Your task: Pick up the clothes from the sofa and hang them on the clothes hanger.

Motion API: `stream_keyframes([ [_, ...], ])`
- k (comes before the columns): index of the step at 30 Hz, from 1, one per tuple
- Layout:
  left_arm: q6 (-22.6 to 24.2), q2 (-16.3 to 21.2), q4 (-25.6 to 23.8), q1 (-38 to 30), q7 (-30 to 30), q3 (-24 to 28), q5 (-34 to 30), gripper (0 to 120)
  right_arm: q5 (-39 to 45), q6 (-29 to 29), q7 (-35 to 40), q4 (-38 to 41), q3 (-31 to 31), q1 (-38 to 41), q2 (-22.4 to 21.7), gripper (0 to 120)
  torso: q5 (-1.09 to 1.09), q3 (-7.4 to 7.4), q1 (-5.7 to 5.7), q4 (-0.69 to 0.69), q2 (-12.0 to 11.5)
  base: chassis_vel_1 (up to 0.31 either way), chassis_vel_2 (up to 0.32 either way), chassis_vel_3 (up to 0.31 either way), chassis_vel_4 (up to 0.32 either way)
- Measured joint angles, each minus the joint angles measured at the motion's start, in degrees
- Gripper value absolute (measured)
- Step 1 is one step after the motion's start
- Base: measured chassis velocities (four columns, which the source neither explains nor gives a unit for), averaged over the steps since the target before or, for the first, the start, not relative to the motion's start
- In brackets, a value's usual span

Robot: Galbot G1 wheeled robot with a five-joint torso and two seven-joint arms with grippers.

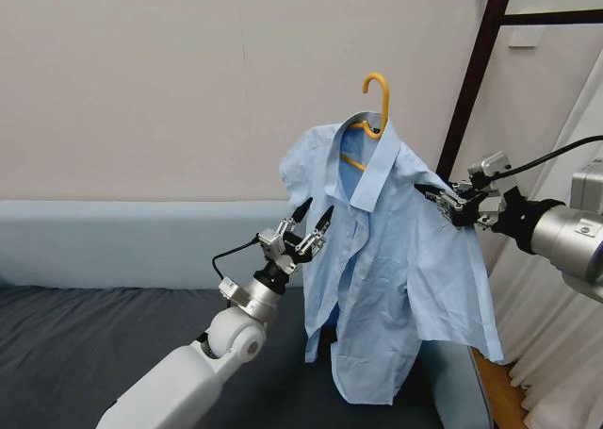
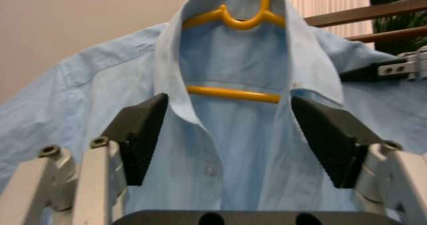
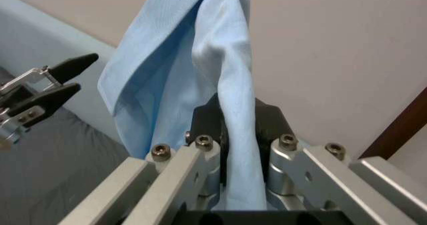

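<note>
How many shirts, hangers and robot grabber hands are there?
blue shirt: 1
yellow hanger: 1
grippers: 2, the left gripper open beside the shirt, the right gripper shut on its shoulder
Total: 4

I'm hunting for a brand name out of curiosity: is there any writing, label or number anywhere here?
No text is readable: the light blue shirt, yellow hanger, sofa, wooden rack, left end effector and right end effector show no readable words or numbers.

Plain light-blue shirt [image 1: 396,259] on a yellow hanger [image 1: 375,94], beside the left gripper's [image 1: 316,212] black fingertips [image 2: 143,135]; dark grey sofa [image 1: 94,344], dark brown rack [image 1: 476,80], beige wall [image 1: 141,71].
</note>
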Motion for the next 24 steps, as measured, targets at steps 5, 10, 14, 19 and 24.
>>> stream_keyframes([
  [5, 1.32, -0.80, 0.76, -1.58, 6.27, 0.93, -1.52, 96, -0.22, 0.02, -0.16, -0.15, -0.23, 0.06, 0.22, 7, 0.01, 0.00, 0.00, -0.02, 0.00, 0.000, 0.000, 0.000, 0.000],
  [10, 1.94, -2.78, 2.82, -2.57, 8.55, 2.55, -1.26, 95, -0.33, 0.04, -0.43, -0.75, -0.61, 0.67, 0.31, 7, 0.01, 0.01, 0.00, -0.01, 0.00, 0.000, 0.000, 0.000, 0.000],
  [14, 1.99, -5.42, 4.86, -3.88, 8.54, 3.55, -0.96, 78, -0.32, 0.06, -0.56, -0.86, -0.61, 0.78, 0.32, 7, 0.01, 0.01, 0.00, -0.01, 0.00, 0.000, 0.000, 0.000, 0.000],
  [19, 2.00, -6.82, 6.24, -5.15, 9.32, 4.52, -1.56, 58, -0.33, 0.08, -0.64, -1.10, -0.53, 0.87, 0.39, 7, 0.02, 0.00, 0.00, -0.01, 0.00, 0.000, 0.000, 0.000, 0.000],
  [24, 1.90, -7.57, 7.27, -5.49, 9.84, 4.50, -1.81, 42, -0.37, 0.11, -0.66, -1.11, -0.21, 0.48, 0.34, 7, 0.02, 0.01, 0.00, -0.01, 0.00, 0.000, 0.000, 0.000, 0.000],
])
